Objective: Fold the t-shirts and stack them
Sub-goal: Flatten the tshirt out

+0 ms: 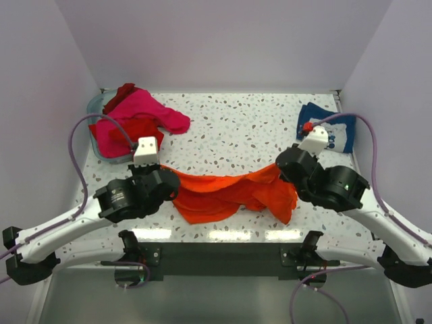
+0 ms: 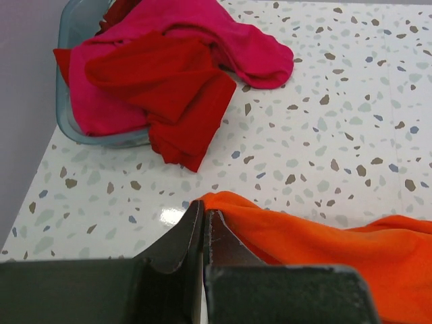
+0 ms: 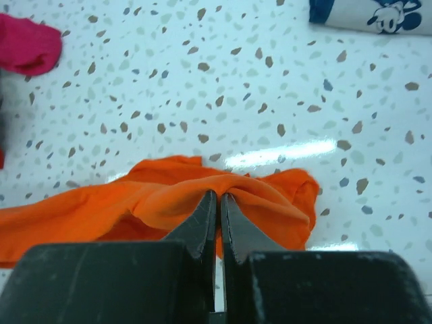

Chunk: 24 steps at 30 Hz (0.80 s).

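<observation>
The orange t-shirt (image 1: 223,192) lay strung out between the two grippers. The left gripper (image 2: 202,208) was clamped on its left end, and the right gripper (image 3: 218,197) on a bunched fold at its right end. Beyond its left end, a pink t-shirt (image 1: 138,108) and a red t-shirt (image 2: 175,101) spilled from a grey tub (image 2: 67,27); beyond its right end lay a navy t-shirt (image 1: 327,128)
</observation>
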### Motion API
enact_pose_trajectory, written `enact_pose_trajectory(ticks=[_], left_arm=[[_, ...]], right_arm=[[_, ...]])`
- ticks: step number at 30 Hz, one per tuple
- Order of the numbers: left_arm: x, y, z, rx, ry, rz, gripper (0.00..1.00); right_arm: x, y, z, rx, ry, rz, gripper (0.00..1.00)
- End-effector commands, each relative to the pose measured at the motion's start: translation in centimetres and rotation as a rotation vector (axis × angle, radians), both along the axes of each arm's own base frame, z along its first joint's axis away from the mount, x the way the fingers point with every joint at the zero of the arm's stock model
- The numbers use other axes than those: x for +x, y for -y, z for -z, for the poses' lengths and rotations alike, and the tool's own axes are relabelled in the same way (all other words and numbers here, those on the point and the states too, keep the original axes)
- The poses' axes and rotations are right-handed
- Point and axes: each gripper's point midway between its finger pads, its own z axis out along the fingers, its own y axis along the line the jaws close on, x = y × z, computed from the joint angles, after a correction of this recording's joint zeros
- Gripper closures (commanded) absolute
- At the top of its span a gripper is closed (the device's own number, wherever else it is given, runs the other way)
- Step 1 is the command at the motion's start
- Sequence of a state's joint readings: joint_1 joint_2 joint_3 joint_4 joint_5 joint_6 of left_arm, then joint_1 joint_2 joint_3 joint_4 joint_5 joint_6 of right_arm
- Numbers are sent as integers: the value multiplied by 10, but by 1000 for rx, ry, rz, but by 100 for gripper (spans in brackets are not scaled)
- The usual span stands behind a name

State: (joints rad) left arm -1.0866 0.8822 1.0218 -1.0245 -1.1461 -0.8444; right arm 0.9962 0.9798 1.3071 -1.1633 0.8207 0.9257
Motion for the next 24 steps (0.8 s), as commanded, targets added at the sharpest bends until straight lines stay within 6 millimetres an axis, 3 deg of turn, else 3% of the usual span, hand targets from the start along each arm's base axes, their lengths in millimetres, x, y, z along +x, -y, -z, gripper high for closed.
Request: enact_pose_trajectory(ticks=[1,5,6,7,9,10,11,12,13,14,15,16,17,19,24], left_arm=[[28,21,-30,60,55,24,100],[63,21,-36,60,49,43,100],[77,12,-36,55,38,29,100],[83,7,-37,56,30,18,100],[96,-2,-45,65,18,-6,100],[100,-2,-60,57,38,-11,100],[102,-3,-69,56,50,-14,100],[103,-5,-78,59,62,-13,100],[103,-5,-101,32,103,-11,100],[102,-6,-109,29,109,-7,100],[102,-4,-119,19,119,9,100],[100,-3,-141,-11,153,21,100],[97,-3,-144,-4,138,36,100],[91,-3,-166,-36,163,57,100],[64,-10,-195,-82,218,137,100]], right_arm=[[36,7,-18,-87,44,-3,100],[70,10,-19,-114,19,8,100],[77,11,-32,-110,42,4,100],[87,12,-31,-115,23,7,100],[97,17,-59,-103,66,18,100],[101,18,-67,-106,76,23,100],[102,21,-92,-86,127,31,100],[101,26,-102,-99,139,39,100],[101,30,-113,-101,157,49,100],[95,38,-136,-99,202,64,100],[92,41,-147,-94,220,70,100],[89,44,-157,-89,239,73,100],[81,51,-178,-66,287,83,100],[69,58,-192,-63,315,69,100],[23,82,-235,-7,481,18,100]])
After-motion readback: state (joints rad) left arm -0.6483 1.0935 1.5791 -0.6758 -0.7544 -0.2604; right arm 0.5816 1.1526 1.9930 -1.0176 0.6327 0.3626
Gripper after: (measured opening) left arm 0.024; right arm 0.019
